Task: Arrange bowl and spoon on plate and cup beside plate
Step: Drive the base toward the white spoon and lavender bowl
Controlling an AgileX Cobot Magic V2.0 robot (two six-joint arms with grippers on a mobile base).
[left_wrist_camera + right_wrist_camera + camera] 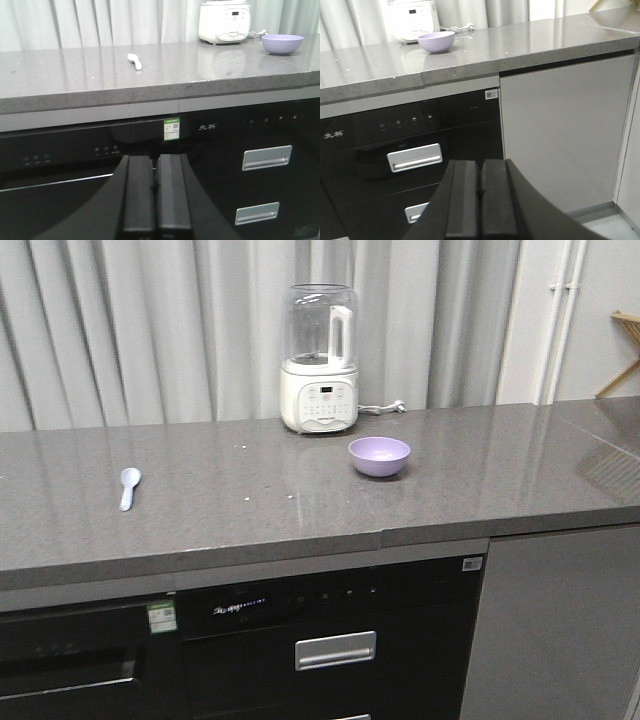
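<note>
bowl [379, 456] upright mid-worktop [480, 470], near blender [320, 360] front-right | spoon [129, 487] flat toward worktop's left end, scoop toward back edge, well apart from bowl | left gripper [155, 165] fingers pressed together, empty, above worktop level | right gripper [480, 167] likewise, empty

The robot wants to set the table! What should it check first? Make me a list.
1. The bowl is upright and free on the counter: ok.
2. The spoon lies alone, apart from the bowl: ok.
3. The plate is found: not ok, no view shows it.
4. The cup is found: not ok, no view shows it.
5. The left gripper is open for grabbing: not ok, shut.
6. The right gripper is open: not ok, shut.
</note>
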